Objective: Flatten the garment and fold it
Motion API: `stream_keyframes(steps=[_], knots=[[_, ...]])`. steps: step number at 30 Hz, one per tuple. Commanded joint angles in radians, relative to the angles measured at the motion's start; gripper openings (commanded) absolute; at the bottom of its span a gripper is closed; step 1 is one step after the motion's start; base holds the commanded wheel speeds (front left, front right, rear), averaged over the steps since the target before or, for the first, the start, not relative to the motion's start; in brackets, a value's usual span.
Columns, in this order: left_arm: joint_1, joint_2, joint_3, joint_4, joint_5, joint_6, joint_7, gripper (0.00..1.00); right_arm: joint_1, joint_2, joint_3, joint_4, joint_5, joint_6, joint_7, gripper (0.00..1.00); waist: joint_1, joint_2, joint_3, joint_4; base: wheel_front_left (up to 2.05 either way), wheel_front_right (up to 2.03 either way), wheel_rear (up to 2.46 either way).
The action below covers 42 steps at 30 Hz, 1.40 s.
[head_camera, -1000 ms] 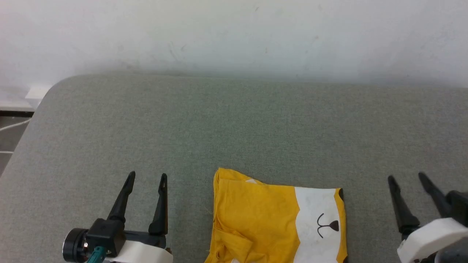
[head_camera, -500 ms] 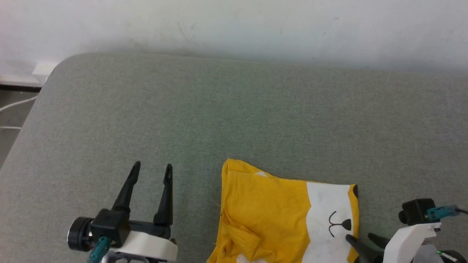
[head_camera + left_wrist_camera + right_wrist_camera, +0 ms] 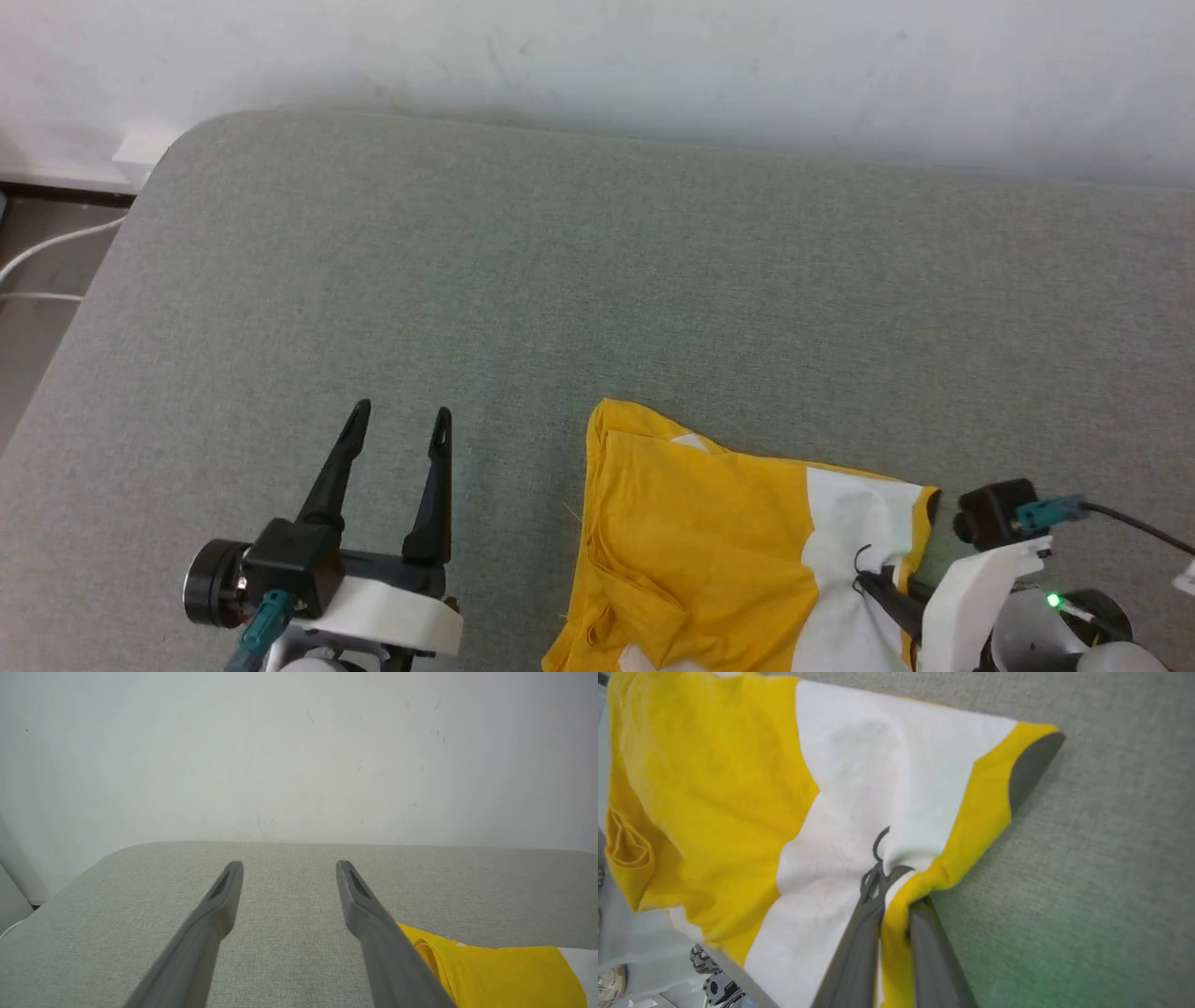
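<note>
Head view, L→R: white cable point(image 3: 56, 247) on the floor point(image 3: 33, 345) past the left end of the grey-green padded surface point(image 3: 560, 280), pale wall point(image 3: 597, 56) behind. Lower left, left gripper point(image 3: 402, 408): fingers spread wide, nothing between them, over bare padding, well apart from the garment point(image 3: 691, 523). Left wrist view agrees: both fingers splayed, plain padding between them, a yellow corner of cloth just off the right finger. Garment sits right of centre at the near side of the surface, loosely bunched, not flat. Its left part is plain yellow with creases and a rolled hem, its right part is a white patch with the black nose print point(image 3: 864, 560), and its lower part is cut off by the frame bottom. A small dark tip shows at its far right corner. Lower right, right gripper point(image 3: 864, 581): fingers pinched together on the garment's right edge, right at the nose print. Right wrist view shows it close up: the yellow border is squeezed between the two fingers, and the white patch puckers into folds that run toward the pinch, with bare padding to the right of it. Green light point(image 3: 1052, 601) glows on the right arm, and a black cable point(image 3: 1130, 525) runs from the wrist camera toward the right frame edge.
</note>
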Motion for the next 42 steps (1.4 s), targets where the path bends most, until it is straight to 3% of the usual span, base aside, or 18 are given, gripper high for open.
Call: stream_keyframes(steps=[1, 5, 10, 15, 21, 32, 42], knots=[[-0.002, -0.002, -0.002, 0.002, -0.001, 0.001, -0.005, 1.00, -0.012, -0.019, 0.031, 0.023, -0.038, -0.002, -0.017, 0.00, 0.0000, 0.0000, -0.017, -0.022, 0.00, 0.00, 0.00], [0.009, -0.002, -0.019, 0.005, -0.005, -0.001, -0.005, 1.00, -0.074, -0.121, 0.080, 0.002, -0.166, -0.002, -0.068, 0.00, 0.0000, 0.0000, -0.034, -0.083, 0.00, 0.00, 0.00], [-0.001, -0.002, -0.055, 0.003, -0.020, 0.006, -0.005, 1.00, -0.169, -0.279, 0.166, -0.072, -0.279, -0.002, -0.047, 0.00, 0.0000, 0.0000, -0.014, -0.196, 0.00, 0.00, 0.00], [-0.045, -0.002, -0.094, 0.002, -0.028, 0.012, -0.005, 1.00, -0.279, -0.446, 0.218, -0.121, -0.312, -0.002, -0.014, 0.00, 0.0000, 0.0000, 0.044, -0.311, 0.00, 0.00, 0.00], [-0.124, -0.002, -0.138, 0.003, -0.018, 0.017, -0.005, 1.00, -0.370, -0.571, 0.209, -0.057, -0.295, -0.002, -0.086, 0.00, 0.0000, 0.0000, 0.134, -0.396, 0.00, 0.00, 0.00], [-0.239, -0.002, -0.195, -0.044, 0.003, 0.009, -0.005, 1.00, -0.414, -0.626, 0.079, 0.211, -0.344, -0.002, -0.301, 0.00, 0.0000, 0.0000, 0.278, -0.373, 0.00, 0.00, 0.00], [-0.280, -0.002, -0.199, -0.067, 0.019, 0.000, -0.005, 1.00, -0.453, -0.646, -0.091, 0.469, -0.483, -0.002, -0.470, 0.00, 0.0000, 0.0000, 0.375, -0.310, 0.00, 0.00, 0.00]])
